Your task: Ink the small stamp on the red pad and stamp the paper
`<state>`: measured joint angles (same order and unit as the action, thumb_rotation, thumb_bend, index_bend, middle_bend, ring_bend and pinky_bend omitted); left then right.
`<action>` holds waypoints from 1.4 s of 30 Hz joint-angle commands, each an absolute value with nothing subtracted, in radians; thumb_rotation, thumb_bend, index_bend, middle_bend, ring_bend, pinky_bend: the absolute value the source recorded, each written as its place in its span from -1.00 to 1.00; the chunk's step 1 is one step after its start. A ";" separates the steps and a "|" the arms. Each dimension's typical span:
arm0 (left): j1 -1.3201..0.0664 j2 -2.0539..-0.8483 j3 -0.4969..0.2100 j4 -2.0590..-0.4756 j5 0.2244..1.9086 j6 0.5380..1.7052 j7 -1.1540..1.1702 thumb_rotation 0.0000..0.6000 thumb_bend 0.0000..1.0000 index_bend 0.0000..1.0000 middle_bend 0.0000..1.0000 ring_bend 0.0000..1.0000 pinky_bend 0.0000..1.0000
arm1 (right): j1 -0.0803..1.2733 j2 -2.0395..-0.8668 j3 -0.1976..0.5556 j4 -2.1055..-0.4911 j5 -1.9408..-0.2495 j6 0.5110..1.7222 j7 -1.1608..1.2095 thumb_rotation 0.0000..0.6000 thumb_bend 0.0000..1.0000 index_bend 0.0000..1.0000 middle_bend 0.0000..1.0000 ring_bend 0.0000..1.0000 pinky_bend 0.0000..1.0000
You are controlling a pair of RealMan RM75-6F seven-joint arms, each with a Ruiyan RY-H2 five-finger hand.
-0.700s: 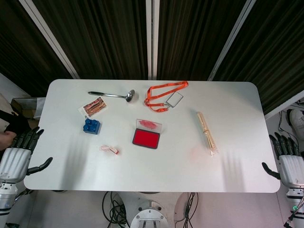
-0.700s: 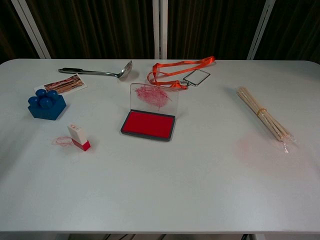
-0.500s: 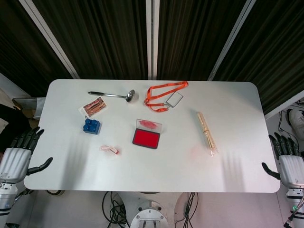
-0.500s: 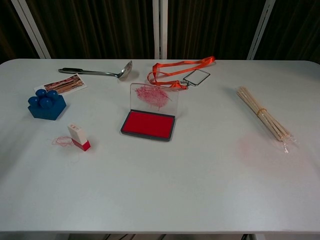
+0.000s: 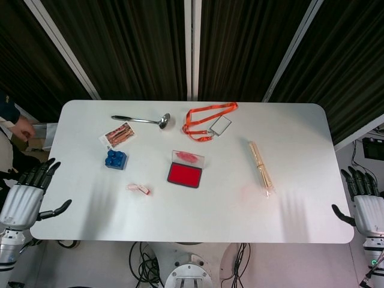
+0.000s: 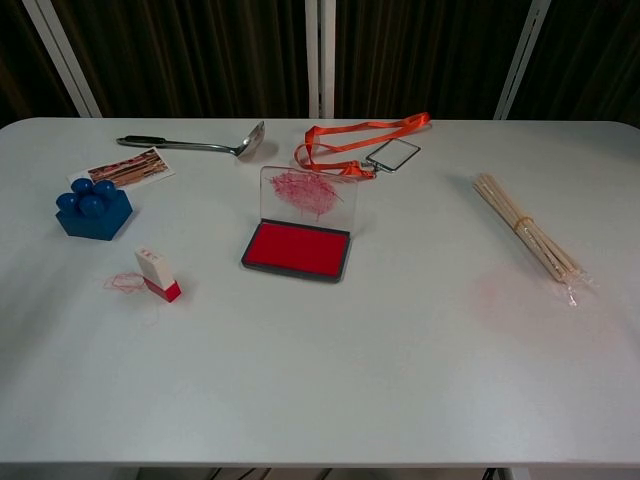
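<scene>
The small white stamp with a red base (image 6: 157,274) stands upright left of centre on the white table (image 6: 330,370); it also shows as the stamp (image 5: 142,189) in the head view. The red ink pad (image 6: 297,248) sits open at the middle, its clear lid (image 6: 308,193) upright and smeared with red. No sheet of paper shows apart from a small printed card (image 6: 125,168). My left hand (image 5: 25,195) hangs open off the table's left edge. My right hand (image 5: 365,204) hangs open off the right edge. Both are far from the stamp.
A blue block (image 6: 92,212) stands near the stamp. A metal ladle (image 6: 195,144) and an orange lanyard with a badge holder (image 6: 365,145) lie at the back. A bundle of wooden sticks (image 6: 528,238) lies on the right. A person's hand (image 5: 21,128) shows beyond the left edge.
My left hand has shifted slightly right beside the table. A person's hand has moved at the far left edge. Nothing on the table has moved.
</scene>
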<state>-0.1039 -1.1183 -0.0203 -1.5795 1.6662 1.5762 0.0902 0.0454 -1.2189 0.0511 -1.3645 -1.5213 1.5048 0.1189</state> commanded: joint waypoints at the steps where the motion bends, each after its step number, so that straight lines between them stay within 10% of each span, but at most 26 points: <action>1: -0.143 -1.114 -0.029 -1.579 1.710 1.561 0.057 0.95 -0.65 -0.82 -0.59 0.36 0.72 | 0.047 -1.215 0.051 -1.368 -1.521 1.503 0.116 1.00 -0.72 -1.00 -1.00 -1.00 -1.00; 4: -0.194 -1.110 -0.025 -1.592 1.747 1.500 0.063 1.00 -0.64 -0.81 -0.52 0.66 0.99 | 0.045 -1.213 0.052 -1.372 -1.516 1.503 0.120 1.00 -0.72 -1.00 -1.00 -1.00 -1.00; 20: -0.489 -1.342 -0.034 -1.493 1.781 1.111 0.121 1.00 -0.64 -0.57 -0.51 0.78 1.00 | 0.032 -1.211 0.045 -1.376 -1.512 1.508 0.121 1.00 -0.72 -1.00 -1.00 -1.00 -1.00; 42: -0.581 -1.554 0.009 -1.244 1.689 1.021 0.058 1.00 -0.41 -0.25 -0.28 0.85 1.00 | 0.037 -1.217 0.050 -1.345 -1.498 1.486 0.147 1.00 -0.72 -1.00 -1.00 -1.00 -1.00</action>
<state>-0.5799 -1.5444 0.0034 -1.2556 1.6926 1.0167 0.0596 0.0370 -1.2171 0.0495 -1.3453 -1.4986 1.4864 0.1469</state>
